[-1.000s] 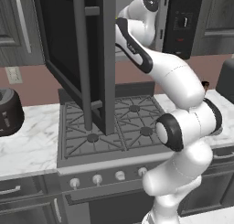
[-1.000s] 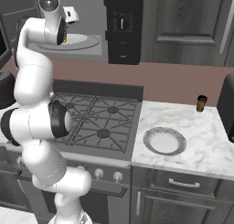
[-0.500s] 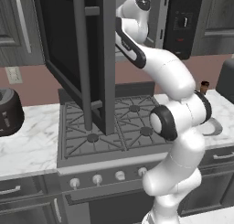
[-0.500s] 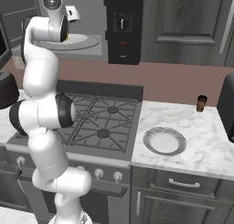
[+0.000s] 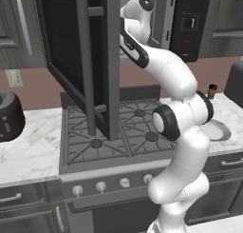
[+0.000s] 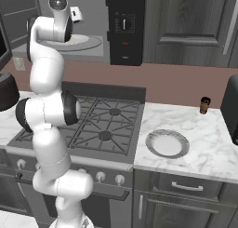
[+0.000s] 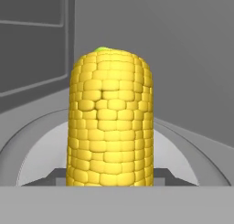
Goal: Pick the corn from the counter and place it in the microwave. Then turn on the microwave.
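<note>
The corn (image 7: 109,118), a yellow cob with a green tip, stands upright close in front of the hand camera. My gripper (image 7: 109,175) is shut on the cob's lower part. Behind the cob are the grey inner walls of the microwave (image 7: 183,45) and its round turntable plate (image 7: 192,159) below. From the right base view my hand (image 6: 76,14) reaches over the turntable (image 6: 88,42) inside the microwave (image 6: 124,27). In the left base view the open microwave door (image 5: 90,61) hides the hand. The marble counter (image 6: 200,134) lies to the right of the stove.
The gas stove (image 6: 104,124) sits under the arm. A grey plate (image 6: 167,143) and a small brown bottle (image 6: 204,104) stand on the right counter, beside a dark appliance (image 6: 231,106). A round dark toaster (image 5: 9,115) stands on the left counter (image 5: 28,151).
The upper arm has swung a little toward the microwave opening and the elbow has shifted. The gripper has stayed shut on the corn.
</note>
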